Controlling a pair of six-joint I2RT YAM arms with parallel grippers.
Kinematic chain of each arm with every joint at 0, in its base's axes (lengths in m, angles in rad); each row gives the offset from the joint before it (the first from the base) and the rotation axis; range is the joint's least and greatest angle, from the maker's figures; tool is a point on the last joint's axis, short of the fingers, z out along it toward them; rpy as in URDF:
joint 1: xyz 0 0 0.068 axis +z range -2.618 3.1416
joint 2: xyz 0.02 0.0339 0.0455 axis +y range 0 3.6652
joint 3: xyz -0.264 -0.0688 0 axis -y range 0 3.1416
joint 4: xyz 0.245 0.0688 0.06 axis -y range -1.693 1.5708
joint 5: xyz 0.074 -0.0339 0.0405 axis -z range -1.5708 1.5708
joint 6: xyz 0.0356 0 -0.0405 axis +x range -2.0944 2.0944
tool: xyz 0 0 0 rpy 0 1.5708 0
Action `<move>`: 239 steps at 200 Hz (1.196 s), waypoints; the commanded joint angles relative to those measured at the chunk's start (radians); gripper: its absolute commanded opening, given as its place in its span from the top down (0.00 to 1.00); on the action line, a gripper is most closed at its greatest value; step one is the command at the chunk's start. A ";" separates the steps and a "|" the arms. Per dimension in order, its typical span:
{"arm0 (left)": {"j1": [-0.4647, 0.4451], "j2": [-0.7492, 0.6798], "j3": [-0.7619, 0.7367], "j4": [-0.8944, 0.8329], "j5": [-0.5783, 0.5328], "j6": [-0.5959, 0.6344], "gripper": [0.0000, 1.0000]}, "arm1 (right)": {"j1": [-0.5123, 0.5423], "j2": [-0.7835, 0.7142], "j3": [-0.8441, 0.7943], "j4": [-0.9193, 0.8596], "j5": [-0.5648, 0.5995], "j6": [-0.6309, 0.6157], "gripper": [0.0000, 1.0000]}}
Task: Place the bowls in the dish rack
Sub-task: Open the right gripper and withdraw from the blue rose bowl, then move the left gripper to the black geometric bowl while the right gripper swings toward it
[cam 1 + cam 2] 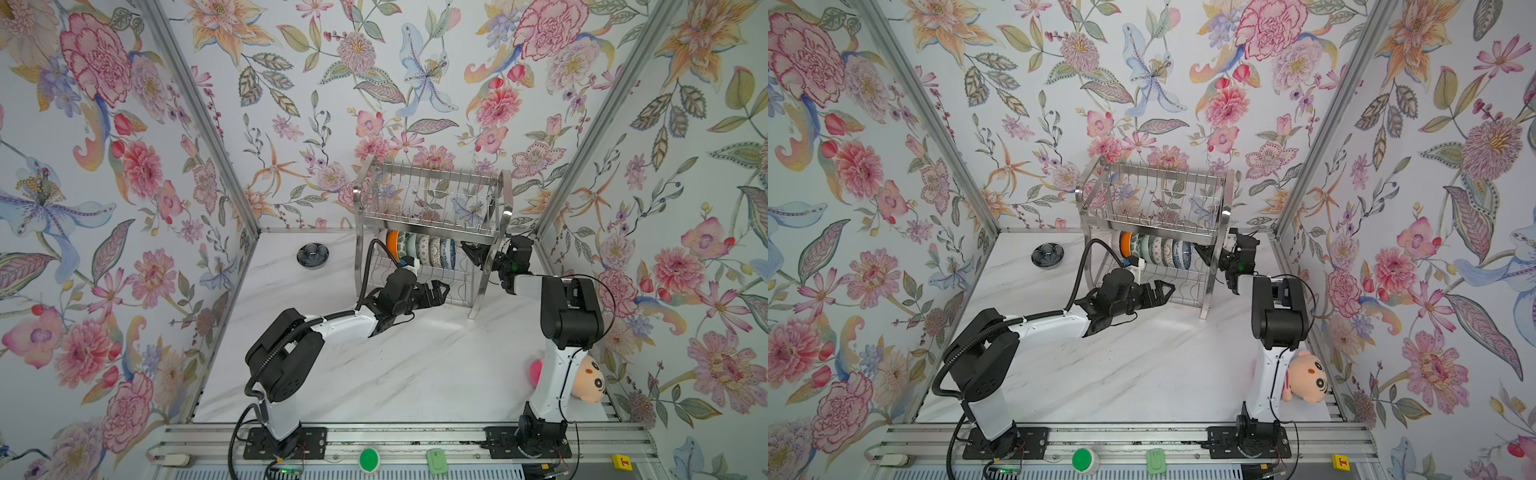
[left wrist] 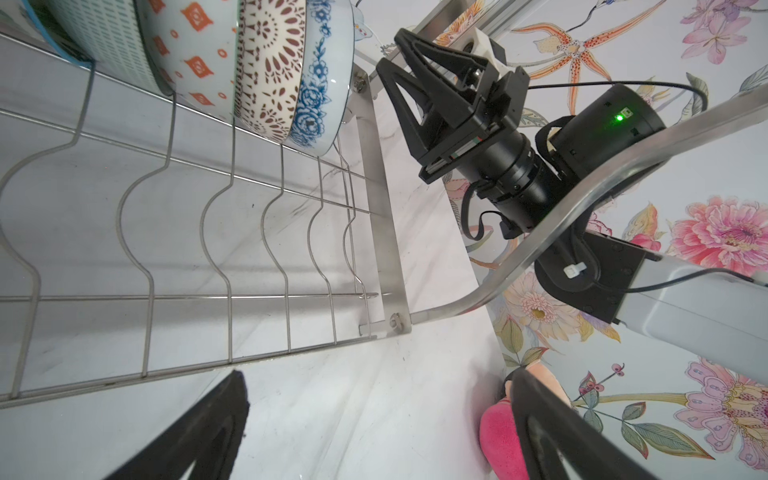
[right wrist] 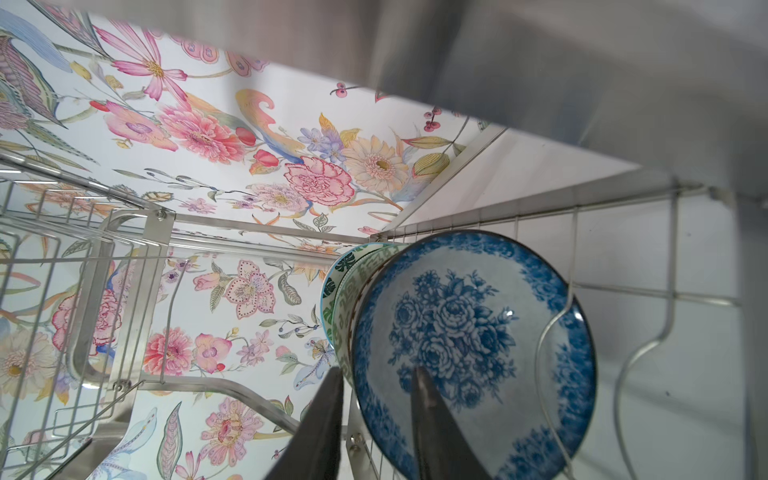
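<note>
Mind right gripper (image 1: 467, 249): jaws slightly apart just right of blue bowl (image 3: 469, 332), right end of bowls (image 1: 419, 249) on lower tier of rack (image 1: 506, 195). Could snag rim moving left, topple the lot. Left gripper (image 1: 441, 291) spread wide, empty.

3 floral wallpapered walls (image 1: 415, 62), white marble tabletop (image 1: 415, 374)
</note>
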 commanded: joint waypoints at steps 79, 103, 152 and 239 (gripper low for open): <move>-0.013 -0.108 -0.036 -0.083 -0.050 0.070 0.01 | -0.160 -0.340 -0.232 -0.112 0.073 -0.089 0.56; -0.005 -0.140 -0.043 -0.131 -0.059 0.104 0.01 | -0.186 -0.471 -0.260 -0.289 0.133 -0.196 0.47; 0.029 -0.263 -0.119 -0.219 -0.079 0.163 0.01 | -0.189 -0.731 -0.273 -0.661 0.304 -0.392 0.27; 0.316 -0.539 -0.308 -0.358 0.031 0.233 0.01 | 0.042 -1.007 -0.284 -0.961 0.517 -0.557 0.01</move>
